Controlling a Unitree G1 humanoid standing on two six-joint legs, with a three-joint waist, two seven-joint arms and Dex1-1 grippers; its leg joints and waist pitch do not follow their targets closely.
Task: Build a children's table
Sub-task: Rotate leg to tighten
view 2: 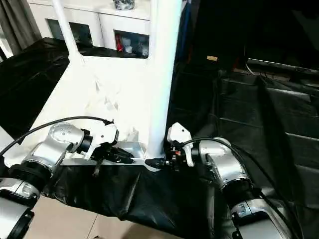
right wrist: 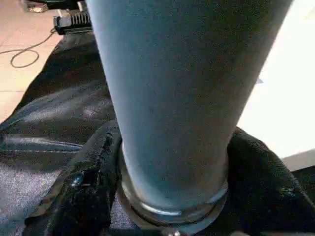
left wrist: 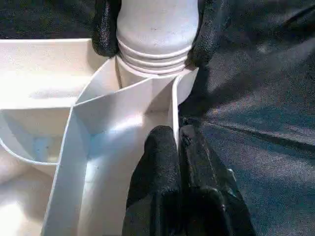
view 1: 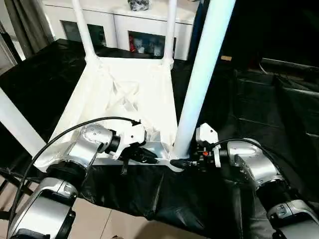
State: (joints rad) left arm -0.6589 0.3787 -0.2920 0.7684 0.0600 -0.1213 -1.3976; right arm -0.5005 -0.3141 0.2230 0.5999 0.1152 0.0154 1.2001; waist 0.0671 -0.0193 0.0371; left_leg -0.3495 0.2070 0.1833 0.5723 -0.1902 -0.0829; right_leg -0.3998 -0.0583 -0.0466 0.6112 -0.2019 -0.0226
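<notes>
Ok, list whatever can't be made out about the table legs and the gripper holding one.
- Near leg: its top is cut off by the upper edge of the head views.
- How deep its thread sits: hidden by the socket wall in the left wrist view.
- Right gripper: its far finger is hidden behind that leg in the head views.
- Left-hand leg: its top is cut off by the left edge.
- Cabinet contents: too small.

Black sheet [view 1: 259,99] covers work surface (creased throughout); upturned children's table [view 1: 129,94] lies directly on it.

Left gripper [left wrist: 178,142] fingers pinched on the table's rim [left wrist: 174,105], right gripper's fingers [left wrist: 209,29] flanking the leg [left wrist: 156,27].
</notes>
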